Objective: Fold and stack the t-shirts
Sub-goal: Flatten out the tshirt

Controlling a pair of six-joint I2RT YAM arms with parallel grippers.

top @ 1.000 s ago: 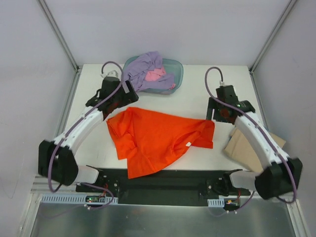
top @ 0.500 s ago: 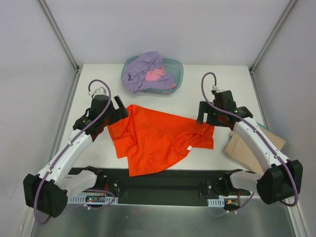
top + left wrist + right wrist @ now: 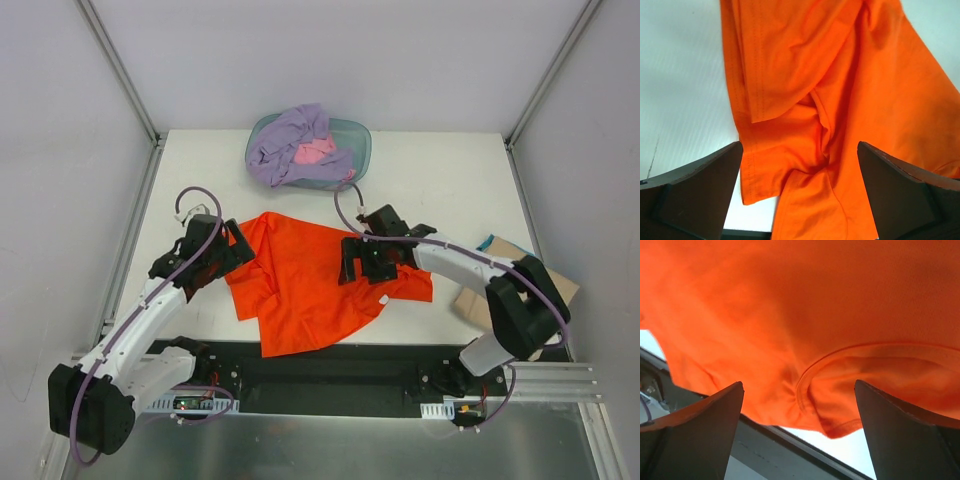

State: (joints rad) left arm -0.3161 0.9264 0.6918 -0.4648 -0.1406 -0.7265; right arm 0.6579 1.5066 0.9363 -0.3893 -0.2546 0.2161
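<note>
The orange-red t-shirt (image 3: 300,290) lies crumpled and spread on the white table, reaching the near edge. My left gripper (image 3: 238,250) hangs open over its left sleeve. In the left wrist view the sleeve and side folds (image 3: 805,130) lie between my spread fingers (image 3: 695,190), untouched. My right gripper (image 3: 352,262) is open above the middle of the shirt. The right wrist view shows the neckline (image 3: 840,360) just under its wide jaws. The lavender t-shirt (image 3: 285,140) and the pink t-shirt (image 3: 315,152) sit bunched in the teal tub (image 3: 358,140).
The tub stands at the back of the table, just beyond the orange shirt. A tan cardboard sheet (image 3: 505,290) lies at the right edge, partly under the right arm. A black rail (image 3: 330,365) runs along the near edge.
My left gripper has drawn back from beside the tub to the shirt's left sleeve. My right gripper has swung left from the shirt's right edge to above its middle and opened wider.
</note>
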